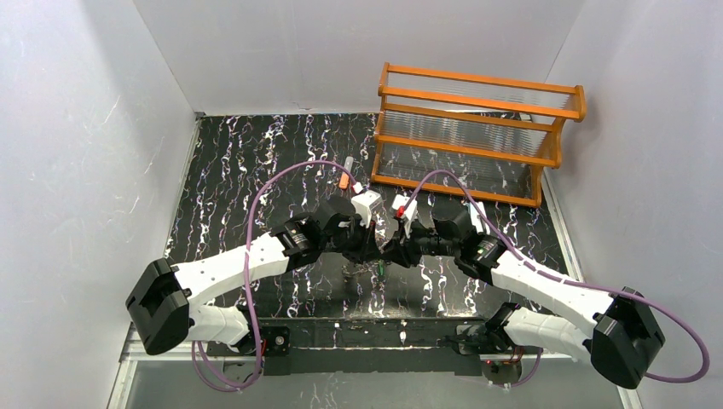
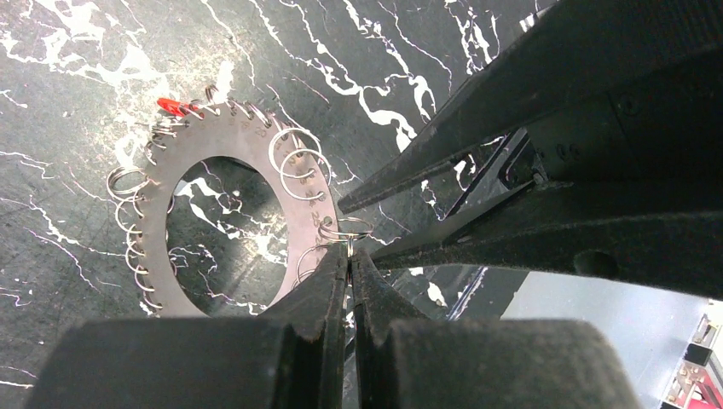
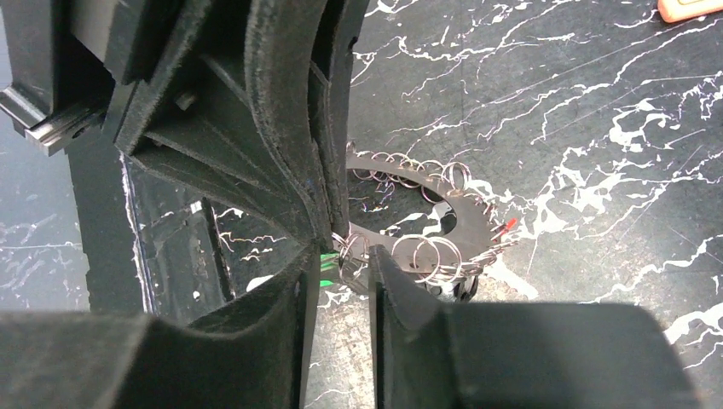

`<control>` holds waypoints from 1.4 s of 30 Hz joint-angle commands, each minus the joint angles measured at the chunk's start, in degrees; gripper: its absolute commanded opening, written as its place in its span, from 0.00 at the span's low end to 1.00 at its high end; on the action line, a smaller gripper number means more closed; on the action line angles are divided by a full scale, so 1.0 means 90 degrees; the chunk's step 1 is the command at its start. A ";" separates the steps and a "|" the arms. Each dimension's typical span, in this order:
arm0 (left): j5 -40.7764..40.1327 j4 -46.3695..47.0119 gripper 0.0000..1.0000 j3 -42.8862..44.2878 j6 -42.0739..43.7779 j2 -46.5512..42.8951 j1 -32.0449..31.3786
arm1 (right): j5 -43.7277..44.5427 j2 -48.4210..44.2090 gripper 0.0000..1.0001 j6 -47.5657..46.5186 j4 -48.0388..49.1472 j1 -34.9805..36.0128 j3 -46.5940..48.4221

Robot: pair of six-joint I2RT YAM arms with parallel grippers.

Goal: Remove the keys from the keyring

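The keyring (image 2: 256,146) is a flat grey toothed ring with many small wire loops along its rim, held just above the dark marbled table. My left gripper (image 2: 349,249) is shut on one small wire loop (image 2: 351,227) at the ring's near edge. A red key (image 2: 170,106) hangs at the far rim. In the right wrist view the keyring (image 3: 467,223) lies just past my right gripper (image 3: 343,256). Its jaws stand apart with a wire loop (image 3: 351,249) between the tips. A green key (image 3: 326,261) shows beside the left finger, and the red key (image 3: 510,225) at the right rim. Both grippers meet at mid-table (image 1: 388,250).
An orange wooden rack (image 1: 477,132) stands at the back right. An orange-and-grey tube (image 1: 345,176) lies behind the grippers. White walls close in the table on the left, right and back. Each gripper's fingers crowd the other's wrist view.
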 commanded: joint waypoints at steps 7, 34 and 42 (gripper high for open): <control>-0.0031 0.0085 0.00 0.0219 0.0028 -0.0084 -0.0033 | -0.0087 0.0014 0.24 -0.0194 0.0320 0.0018 -0.0081; -0.0573 -0.0604 0.00 0.0394 -0.0059 -0.0060 0.0100 | -0.0221 -0.0342 0.01 -0.0695 0.0570 0.0019 -0.0436; -0.0242 -0.0671 0.00 0.0362 -0.0431 0.0155 0.0241 | -0.0286 -0.1121 0.01 -0.0812 0.1483 0.0016 -0.0926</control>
